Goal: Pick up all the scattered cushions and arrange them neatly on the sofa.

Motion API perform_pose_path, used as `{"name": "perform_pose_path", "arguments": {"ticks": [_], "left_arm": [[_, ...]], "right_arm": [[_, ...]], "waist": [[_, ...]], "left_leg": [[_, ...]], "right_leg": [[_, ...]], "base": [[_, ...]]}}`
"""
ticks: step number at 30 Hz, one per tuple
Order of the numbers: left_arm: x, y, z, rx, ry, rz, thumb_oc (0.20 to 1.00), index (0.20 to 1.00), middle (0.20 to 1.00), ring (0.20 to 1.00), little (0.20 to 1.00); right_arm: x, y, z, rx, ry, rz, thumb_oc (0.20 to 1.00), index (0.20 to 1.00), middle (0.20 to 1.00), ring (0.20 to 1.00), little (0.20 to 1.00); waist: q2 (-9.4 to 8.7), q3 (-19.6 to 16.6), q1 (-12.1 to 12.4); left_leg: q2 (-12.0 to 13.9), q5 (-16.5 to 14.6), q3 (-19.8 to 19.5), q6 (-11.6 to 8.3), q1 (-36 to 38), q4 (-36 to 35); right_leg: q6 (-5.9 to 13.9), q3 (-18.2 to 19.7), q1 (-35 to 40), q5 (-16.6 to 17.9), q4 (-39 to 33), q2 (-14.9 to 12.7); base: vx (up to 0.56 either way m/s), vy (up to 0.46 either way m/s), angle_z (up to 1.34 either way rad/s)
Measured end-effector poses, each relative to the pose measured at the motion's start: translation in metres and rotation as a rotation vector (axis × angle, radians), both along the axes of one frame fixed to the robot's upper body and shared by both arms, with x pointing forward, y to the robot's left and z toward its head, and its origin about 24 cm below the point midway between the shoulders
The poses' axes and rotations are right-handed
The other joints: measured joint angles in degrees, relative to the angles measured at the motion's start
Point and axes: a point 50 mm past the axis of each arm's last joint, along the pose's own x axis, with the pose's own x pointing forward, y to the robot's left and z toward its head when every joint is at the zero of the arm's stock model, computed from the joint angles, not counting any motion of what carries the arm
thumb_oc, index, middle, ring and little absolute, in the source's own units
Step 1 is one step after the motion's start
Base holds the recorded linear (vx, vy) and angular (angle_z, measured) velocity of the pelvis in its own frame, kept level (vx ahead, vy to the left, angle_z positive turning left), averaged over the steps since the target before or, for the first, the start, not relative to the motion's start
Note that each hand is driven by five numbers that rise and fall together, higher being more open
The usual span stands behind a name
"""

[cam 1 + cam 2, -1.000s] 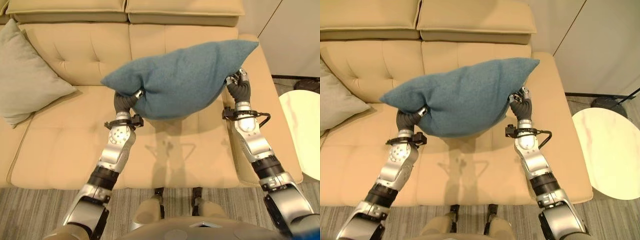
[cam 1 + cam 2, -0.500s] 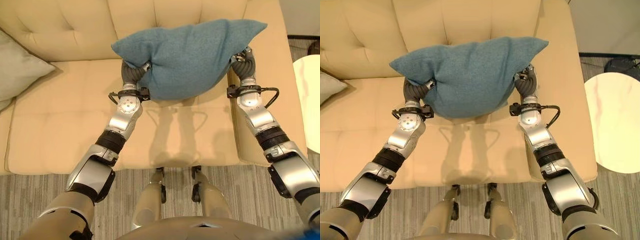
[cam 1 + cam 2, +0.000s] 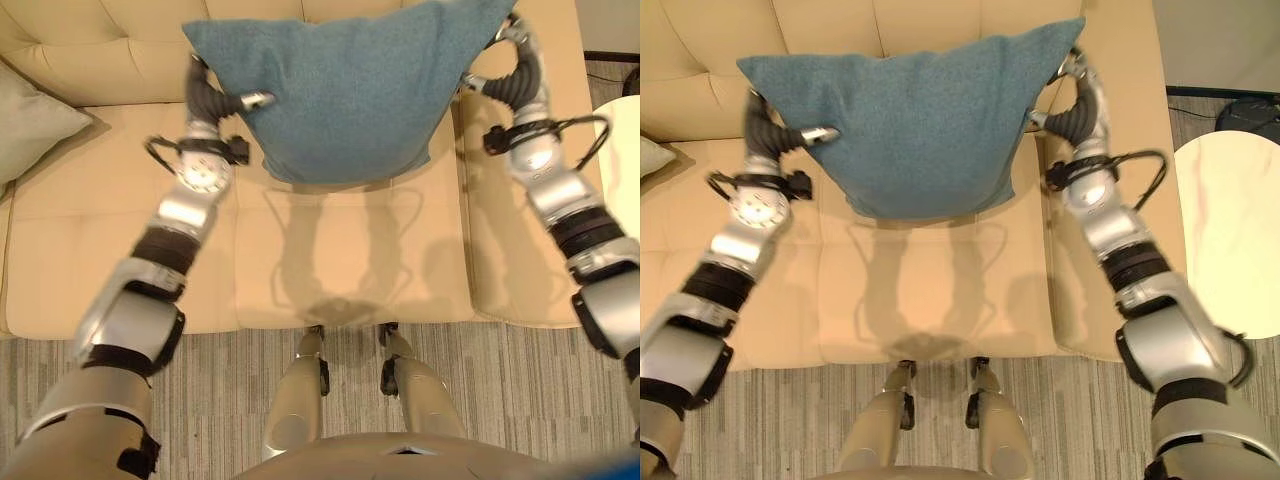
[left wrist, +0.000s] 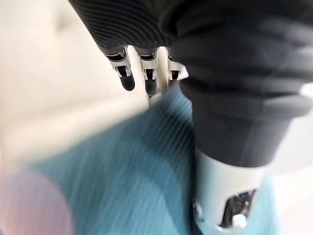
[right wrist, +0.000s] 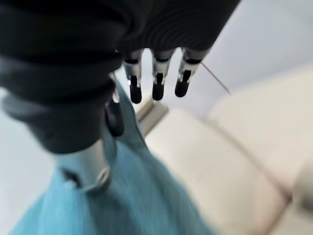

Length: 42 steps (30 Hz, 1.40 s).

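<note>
A teal-blue cushion (image 3: 350, 90) hangs spread flat between my two hands, in front of the backrest of the beige sofa (image 3: 330, 270) and above its seat. My left hand (image 3: 212, 100) grips the cushion's left edge, with its thumb lying across the front of the fabric. At the cushion's top right corner my right hand (image 3: 515, 75) pinches the cloth. The left wrist view shows curled fingers (image 4: 146, 73) over the blue cloth (image 4: 122, 181). In the right wrist view the fingers (image 5: 156, 83) bend above the same fabric (image 5: 127, 196).
A pale grey cushion (image 3: 30, 120) leans at the sofa's left end. A round white side table (image 3: 1230, 230) stands to the right of the sofa's arm. Grey striped carpet (image 3: 500, 400) runs along the sofa's front.
Both hands have lifted the blue cushion higher and moved apart, so it hangs stretched flat nearer the backrest. The camera has also tipped further down.
</note>
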Motion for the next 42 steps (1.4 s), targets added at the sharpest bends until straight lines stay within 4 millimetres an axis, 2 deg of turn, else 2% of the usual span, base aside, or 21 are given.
{"name": "perform_pose_path", "arguments": {"ticks": [2,3,5,6,7,8,10,11,12,14,16,18,21,26,33,36,37,38,39,40,42], "left_arm": [[-0.005,0.033,0.018,0.121,-0.009,0.124,1.000,1.000,1.000,1.000,1.000],[-0.009,0.060,0.014,0.140,0.039,0.223,1.000,1.000,1.000,1.000,1.000],[-0.012,0.074,0.010,0.146,0.078,0.283,1.000,1.000,1.000,1.000,1.000],[-0.019,0.071,0.010,0.135,0.045,0.250,1.000,1.000,1.000,1.000,1.000],[-0.027,0.060,-0.002,0.126,0.032,0.183,1.000,1.000,1.000,1.000,1.000],[-0.037,0.042,-0.016,0.079,0.002,0.095,1.000,1.000,1.000,1.000,1.000],[-0.073,0.026,-0.032,0.006,-0.065,-0.017,1.000,1.000,1.000,1.000,1.000],[-0.123,0.025,-0.066,-0.028,-0.048,-0.029,1.000,1.000,1.000,1.000,1.000],[-0.141,0.035,-0.097,-0.024,0.071,0.020,1.000,1.000,1.000,1.000,1.000],[-0.173,0.049,-0.179,-0.096,0.408,0.128,1.000,1.000,1.000,1.000,1.000],[-0.194,0.057,-0.206,-0.098,0.534,0.159,1.000,1.000,1.000,1.000,1.000],[-0.249,0.073,-0.282,-0.151,0.935,0.272,1.000,1.000,1.000,1.000,1.000],[-0.313,0.052,-0.368,-0.338,1.456,0.359,1.000,1.000,1.000,1.000,1.000],[-0.339,0.043,-0.385,-0.355,1.651,0.382,1.000,1.000,1.000,1.000,1.000],[-0.337,0.041,-0.386,-0.245,1.700,0.316,1.000,1.000,1.000,1.000,1.000],[-0.313,0.037,-0.384,-0.206,1.662,0.268,1.000,1.000,1.000,1.000,1.000],[-0.289,0.041,-0.378,-0.169,1.614,0.251,1.000,1.000,1.000,1.000,1.000],[-0.268,0.042,-0.373,-0.152,1.562,0.233,1.000,1.000,1.000,1.000,1.000],[-0.267,0.036,-0.374,-0.161,1.566,0.219,1.000,1.000,1.000,1.000,1.000],[-0.267,0.031,-0.376,-0.173,1.571,0.200,1.000,1.000,1.000,1.000,1.000],[-0.256,0.016,-0.377,-0.191,1.554,0.151,1.000,1.000,1.000,1.000,1.000]], "right_arm": [[0.001,-0.013,0.022,-0.024,-0.042,-0.052,1.000,1.000,1.000,1.000,1.000],[-0.003,-0.033,0.027,-0.047,-0.041,-0.116,1.000,1.000,1.000,1.000,1.000],[-0.008,-0.070,0.030,-0.061,-0.011,-0.251,1.000,1.000,1.000,1.000,1.000],[-0.016,-0.082,0.023,-0.007,-0.023,-0.264,1.000,1.000,1.000,1.000,1.000],[-0.024,-0.085,-0.004,0.036,0.012,-0.247,1.000,1.000,1.000,1.000,1.000],[-0.034,-0.082,-0.035,0.051,0.058,-0.209,1.000,1.000,1.000,1.000,1.000],[-0.065,-0.061,-0.054,0.099,0.014,-0.074,1.000,1.000,1.000,1.000,1.000],[-0.109,-0.057,-0.087,0.107,0.030,-0.033,1.000,1.000,1.000,1.000,1.000],[-0.124,-0.062,-0.115,0.109,0.126,-0.062,1.000,1.000,1.000,1.000,1.000],[-0.149,-0.074,-0.176,0.128,0.363,-0.139,1.000,1.000,1.000,1.000,1.000],[-0.165,-0.084,-0.199,0.111,0.458,-0.183,1.000,1.000,1.000,1.000,1.000],[-0.195,-0.097,-0.259,0.118,0.747,-0.260,1.000,1.000,1.000,1.000,1.000],[-0.219,-0.097,-0.329,0.049,1.178,-0.254,1.000,1.000,1.000,1.000,1.000],[-0.259,-0.099,-0.365,0.106,1.415,-0.342,1.000,1.000,1.000,1.000,1.000],[-0.302,-0.105,-0.382,0.120,1.580,-0.433,1.000,1.000,1.000,1.000,1.000],[-0.299,-0.096,-0.387,0.151,1.591,-0.430,1.000,1.000,1.000,1.000,1.000],[-0.293,-0.090,-0.388,0.144,1.589,-0.407,1.000,1.000,1.000,1.000,1.000],[-0.285,-0.086,-0.388,0.152,1.581,-0.398,1.000,1.000,1.000,1.000,1.000],[-0.262,-0.081,-0.383,0.127,1.528,-0.360,1.000,1.000,1.000,1.000,1.000],[-0.258,-0.079,-0.382,0.122,1.522,-0.352,1.000,1.000,1.000,1.000,1.000],[-0.258,-0.078,-0.383,0.123,1.524,-0.352,1.000,1.000,1.000,1.000,1.000]], "waist": [[-0.06,0.0,0.1],[-0.14,-0.1,0.3],[-0.43,-0.3,1.0],[-0.51,-0.3,0.8],[-0.83,-0.5,0.8],[-1.03,-0.6,0.9],[-1.04,-0.7,0.1],[-1.12,-0.7,0.0],[-1.10,-1.1,0.0],[0.97,-7.3,0.4],[1.80,-9.3,0.2],[2.66,-10.0,-0.2],[3.37,-10.4,-0.6],[2.72,-10.5,-0.3],[2.47,-10.0,-0.4],[2.79,-7.7,-0.1],[0.78,-6.3,-1.0],[-2.08,-3.8,0.0],[-3.57,-2.9,-0.4],[-3.61,-2.8,-1.6],[-2.42,-3.0,-2.8]], "left_leg": [[0.5,0.0,0.0,-0.04,0.1,0.3],[1.0,0.0,-0.3,-0.06,0.8,0.5],[1.4,0.1,-0.6,-0.14,0.9,0.5],[1.3,0.1,-0.7,-0.16,1.2,0.4],[1.3,0.1,-0.7,-0.17,2.8,0.2],[1.2,0.1,-0.7,-0.22,3.9,0.1],[1.3,-0.1,-0.6,-0.46,4.4,0.0],[1.1,-0.6,-0.1,-1.06,7.4,0.0],[0.9,-0.9,0.1,-1.42,10.1,0.0],[1.3,-3.1,0.3,-1.79,10.9,-0.3],[1.3,-2.9,0.4,-1.50,11.2,0.0],[1.1,-3.2,1.6,-0.44,15.8,0.0],[1.6,-3.6,2.2,-0.87,17.2,-0.3],[2.1,-4.2,3.1,-0.40,19.6,-0.4],[2.7,-4.0,2.8,-0.21,21.4,-0.1],[4.4,-2.1,0.2,-2.70,19.2,1.9],[3.0,1.0,-1.8,-6.08,14.1,5.7],[2.0,3.0,-0.9,-7.11,12.6,7.8],[2.1,-6.1,0.1,-4.77,12.5,21.9],[2.1,-9.9,0.1,-4.75,14.2,25.6],[2.4,-14.1,2.0,-4.51,22.0,22.1]], "right_leg": [[-0.03,-0.1,0.4,0.0,0.0,0.5],[-0.02,-0.1,1.5,0.0,0.0,1.0],[-0.02,-0.1,1.8,0.0,0.0,1.4],[0.00,-0.1,2.3,0.0,0.0,1.4],[0.21,-0.1,3.6,-0.2,0.0,1.3],[0.31,-0.1,4.7,-0.4,0.0,1.3],[0.61,0.1,5.2,-0.7,0.0,1.3],[0.06,0.3,8.1,-1.4,0.0,1.0],[0.06,0.3,10.8,-2.2,0.0,0.7],[-0.49,0.5,11.5,-3.4,0.2,1.1],[-0.44,0.4,11.7,-3.5,0.2,1.1],[-0.22,0.7,16.1,-4.0,0.0,0.8],[-0.53,1.5,17.2,-3.9,-0.3,1.3],[-1.14,1.6,19.4,-4.2,-0.3,1.6],[-1.45,1.5,21.8,-4.3,0.0,2.4],[-2.76,0.1,21.1,-5.0,1.0,5.1],[-6.24,0.5,17.6,-6.4,3.7,3.9],[-8.81,-0.5,16.5,-5.3,4.1,1.8],[-9.77,-1.5,17.5,-3.2,2.7,1.0],[-9.51,-2.0,18.9,-3.1,0.9,0.8],[-8.26,-3.6,19.0,-2.0,0.1,0.6]], "base": [[0.00,-0.050,0.07],[0.01,-0.032,0.14],[0.03,-0.018,0.11],[0.03,-0.010,0.05],[0.07,-0.022,0.02],[0.10,-0.031,-0.02],[0.14,-0.040,-0.02],[0.11,-0.022,-0.03],[0.07,-0.016,-0.01],[0.02,-0.039,0.01],[-0.05,-0.037,-0.02],[-0.06,-0.008,-0.14],[-0.07,-0.024,-0.12],[-0.01,-0.041,-0.04],[-0.08,-0.103,0.03],[-0.31,-0.132,0.44],[-0.31,-0.043,0.85],[-0.26,0.006,0.73],[-0.22,0.044,0.40],[-0.13,0.142,0.46],[-0.11,0.205,0.59]]}}
